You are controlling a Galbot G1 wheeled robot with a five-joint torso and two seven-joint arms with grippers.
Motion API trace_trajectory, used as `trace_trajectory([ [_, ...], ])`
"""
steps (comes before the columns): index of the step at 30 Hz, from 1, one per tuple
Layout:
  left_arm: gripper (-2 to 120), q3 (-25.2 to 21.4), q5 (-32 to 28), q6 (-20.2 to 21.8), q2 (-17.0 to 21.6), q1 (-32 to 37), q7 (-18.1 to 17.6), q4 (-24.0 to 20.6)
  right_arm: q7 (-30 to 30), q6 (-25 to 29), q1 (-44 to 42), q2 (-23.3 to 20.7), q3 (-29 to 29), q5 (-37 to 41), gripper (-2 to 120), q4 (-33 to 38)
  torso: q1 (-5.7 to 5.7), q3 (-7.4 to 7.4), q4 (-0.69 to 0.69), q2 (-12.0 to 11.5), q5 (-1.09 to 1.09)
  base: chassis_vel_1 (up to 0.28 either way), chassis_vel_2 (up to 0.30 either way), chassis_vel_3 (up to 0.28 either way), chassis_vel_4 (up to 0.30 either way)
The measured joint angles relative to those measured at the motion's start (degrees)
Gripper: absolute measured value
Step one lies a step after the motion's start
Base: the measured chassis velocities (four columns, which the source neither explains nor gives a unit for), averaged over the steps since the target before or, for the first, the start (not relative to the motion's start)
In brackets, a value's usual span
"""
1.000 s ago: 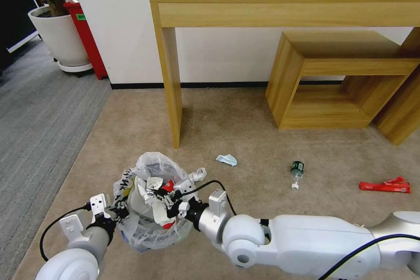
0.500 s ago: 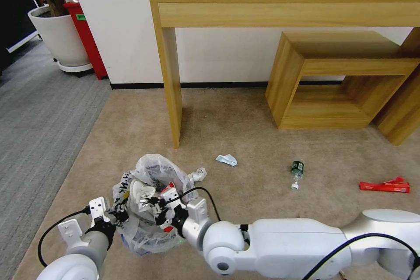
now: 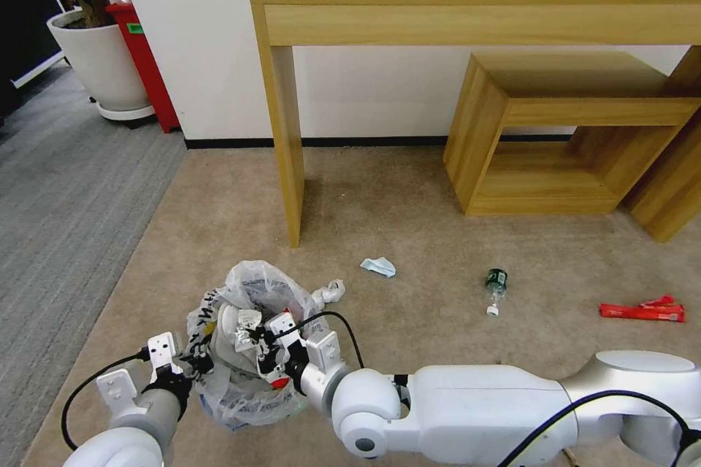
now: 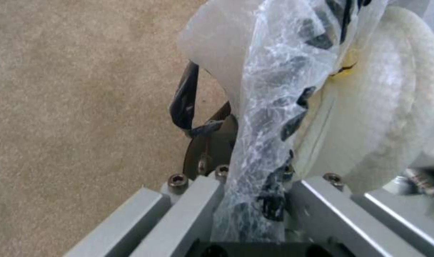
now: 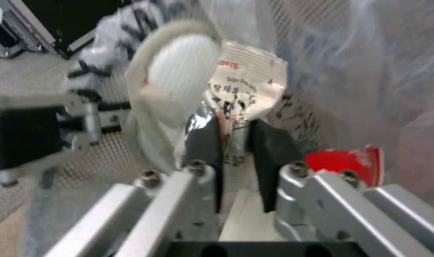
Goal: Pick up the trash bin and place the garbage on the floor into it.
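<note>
Beige carpet (image 3: 380, 204) is lying under a wooden bench (image 3: 467, 0). Left hand (image 3: 191, 363) is pinching the trash bin (image 3: 252, 284) rim by its bag; right hand (image 3: 257, 341) is reaching inside, letting go of a white printed wrapper (image 5: 248, 93). Bottle (image 3: 496, 281), red wrapper (image 3: 642, 311) and crumpled paper (image 3: 378, 265) are lying well apart on the floor.

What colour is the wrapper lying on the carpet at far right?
Red, seen best in the head view: the wrapper lies flat on the carpet.
</note>
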Motion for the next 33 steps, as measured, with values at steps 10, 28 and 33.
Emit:
trace_trajectory([
  [10,0,-0.5,0.1,0.0,-0.3,0.1,-0.1,0.2,-0.7,0.0,0.2,-1.7,0.4,-0.2,58,1.7,0.00,0.00,0.00,0.0,0.00,0.000,0.000,0.000,0.000],
  [28,0,-0.6,1.4,-0.2,-1.2,0.8,0.0,0.6,-4.7,2.7,-2.8,-5.1,5.5,-1.7,100,6.2,0.00,0.00,0.00,0.0,0.00,0.000,0.000,0.000,0.000],
  [33,0,-0.6,1.6,-0.2,-1.2,1.0,0.0,0.4,-11.7,8.0,-6.5,-6.4,16.3,-3.3,100,6.6,0.00,0.00,0.00,0.0,0.01,0.000,0.000,0.000,0.000],
])
